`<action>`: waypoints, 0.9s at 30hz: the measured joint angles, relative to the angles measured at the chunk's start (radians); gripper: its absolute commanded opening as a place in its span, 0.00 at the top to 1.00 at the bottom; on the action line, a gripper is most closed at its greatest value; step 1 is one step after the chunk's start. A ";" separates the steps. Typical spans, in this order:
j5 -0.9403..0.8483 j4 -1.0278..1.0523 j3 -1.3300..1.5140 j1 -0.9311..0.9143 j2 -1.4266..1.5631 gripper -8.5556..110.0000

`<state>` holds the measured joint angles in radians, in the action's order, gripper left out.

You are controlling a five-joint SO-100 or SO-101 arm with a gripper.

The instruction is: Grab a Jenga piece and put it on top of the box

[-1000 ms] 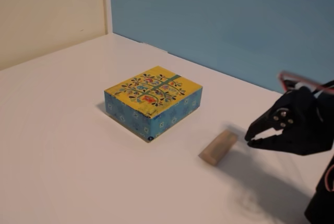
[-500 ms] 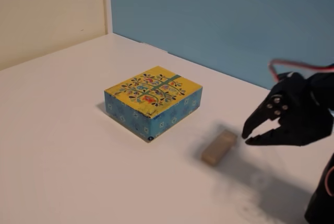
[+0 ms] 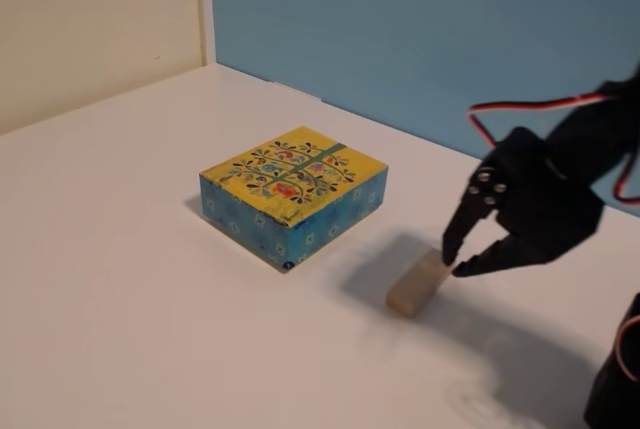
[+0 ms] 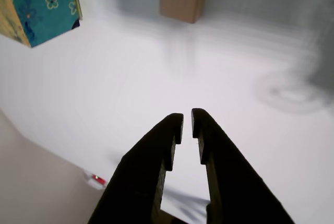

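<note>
Step in hand looks like the approach: the gripper [image 3: 450, 265] hangs w/ fingers apart right at the far end of the Jenga piece [image 3: 418, 283], nothing held; in the wrist view the tips [image 4: 187, 122] show only a narrow gap. The piece lies flat on the white table [image 3: 120, 279], near the box [image 3: 293, 192] but apart from it, on its right in the fixed view, long axis running near-left to far-right. Next move prob. needs the jaws to straddle its short width, then close.
</note>
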<state>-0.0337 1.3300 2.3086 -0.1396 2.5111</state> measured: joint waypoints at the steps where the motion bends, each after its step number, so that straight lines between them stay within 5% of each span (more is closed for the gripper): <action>1: 0.000 -0.005 -0.006 -0.005 -0.015 0.93; 27: 0.048 -0.089 -0.196 -0.029 -0.413 0.93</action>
<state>0.0138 1.2410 2.1123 -0.1687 2.0985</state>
